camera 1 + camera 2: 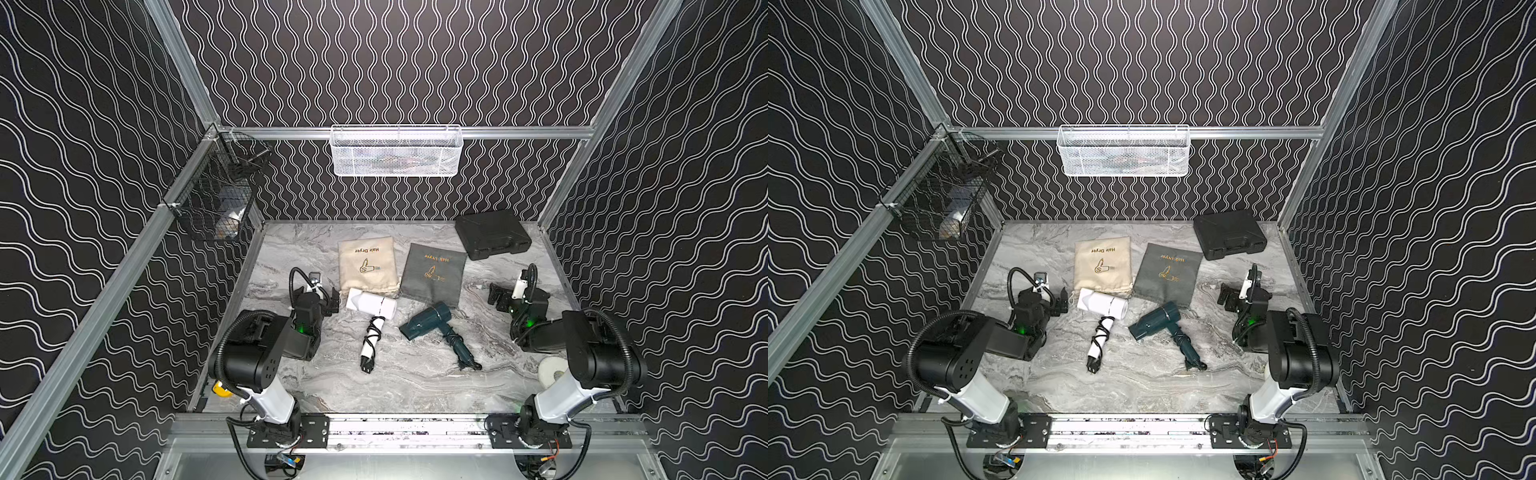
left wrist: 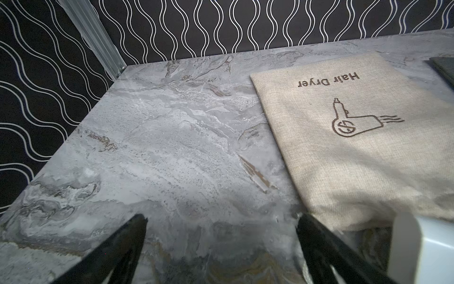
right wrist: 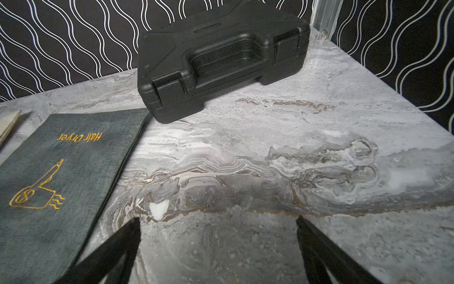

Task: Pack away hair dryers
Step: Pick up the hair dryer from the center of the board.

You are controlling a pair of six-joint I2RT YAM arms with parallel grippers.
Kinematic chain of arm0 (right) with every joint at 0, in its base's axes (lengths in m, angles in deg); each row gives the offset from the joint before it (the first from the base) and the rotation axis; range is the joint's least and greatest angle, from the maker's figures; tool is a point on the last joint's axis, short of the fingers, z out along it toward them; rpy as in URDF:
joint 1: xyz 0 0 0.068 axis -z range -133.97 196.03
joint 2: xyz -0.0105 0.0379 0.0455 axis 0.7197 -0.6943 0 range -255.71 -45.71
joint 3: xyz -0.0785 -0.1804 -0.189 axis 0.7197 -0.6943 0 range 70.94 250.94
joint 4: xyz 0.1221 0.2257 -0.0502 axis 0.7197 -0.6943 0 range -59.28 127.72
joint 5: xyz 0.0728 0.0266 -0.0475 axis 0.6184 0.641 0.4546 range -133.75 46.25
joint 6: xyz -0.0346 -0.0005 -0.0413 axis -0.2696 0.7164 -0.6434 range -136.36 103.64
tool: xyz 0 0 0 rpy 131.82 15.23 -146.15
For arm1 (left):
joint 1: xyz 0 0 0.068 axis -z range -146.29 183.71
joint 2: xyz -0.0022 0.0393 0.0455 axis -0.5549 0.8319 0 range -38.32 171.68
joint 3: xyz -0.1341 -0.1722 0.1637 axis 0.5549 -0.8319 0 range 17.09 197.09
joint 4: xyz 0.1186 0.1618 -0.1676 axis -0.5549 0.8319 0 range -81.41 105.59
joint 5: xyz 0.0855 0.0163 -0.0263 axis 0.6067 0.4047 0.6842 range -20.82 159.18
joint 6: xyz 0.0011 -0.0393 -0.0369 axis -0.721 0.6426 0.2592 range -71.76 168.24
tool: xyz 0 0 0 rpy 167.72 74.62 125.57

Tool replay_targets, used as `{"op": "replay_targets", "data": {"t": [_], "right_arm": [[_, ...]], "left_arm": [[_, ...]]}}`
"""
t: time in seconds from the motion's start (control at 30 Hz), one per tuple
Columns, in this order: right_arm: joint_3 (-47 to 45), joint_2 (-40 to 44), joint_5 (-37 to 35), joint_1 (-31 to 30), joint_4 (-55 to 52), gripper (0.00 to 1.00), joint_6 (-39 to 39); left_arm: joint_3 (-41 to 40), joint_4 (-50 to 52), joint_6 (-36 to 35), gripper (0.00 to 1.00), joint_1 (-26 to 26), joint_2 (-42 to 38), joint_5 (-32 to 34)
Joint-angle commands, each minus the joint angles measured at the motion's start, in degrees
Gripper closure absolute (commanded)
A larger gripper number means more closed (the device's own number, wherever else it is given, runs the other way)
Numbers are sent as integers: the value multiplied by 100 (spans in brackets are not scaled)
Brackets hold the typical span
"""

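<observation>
One white dryer [image 1: 371,304], one teal dryer [image 1: 430,319], both cord-wrapped.

The white hair dryer [image 1: 1103,304] and teal hair dryer [image 1: 1156,322] lie apart on the marble table [image 1: 1142,386]. The beige pouch [image 1: 1103,259] and grey pouch [image 1: 1167,275] lie just behind.

White hair dryer [image 1: 371,304] cord-wrapped, teal hair dryer [image 1: 428,321], both lying mid-table
</observation>
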Motion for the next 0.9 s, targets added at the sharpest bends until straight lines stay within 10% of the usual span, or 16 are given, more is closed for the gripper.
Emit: {"op": "replay_targets", "data": {"t": [0.0, 0.87], "right_arm": [[5, -8, 4, -1, 211, 0, -51], [22, -16, 8, -3, 194, 0, -49]], "left_arm": [[32, -116, 25, 1, -9, -14, -48], [62, -54, 45, 1, -18, -19, -90]]}}
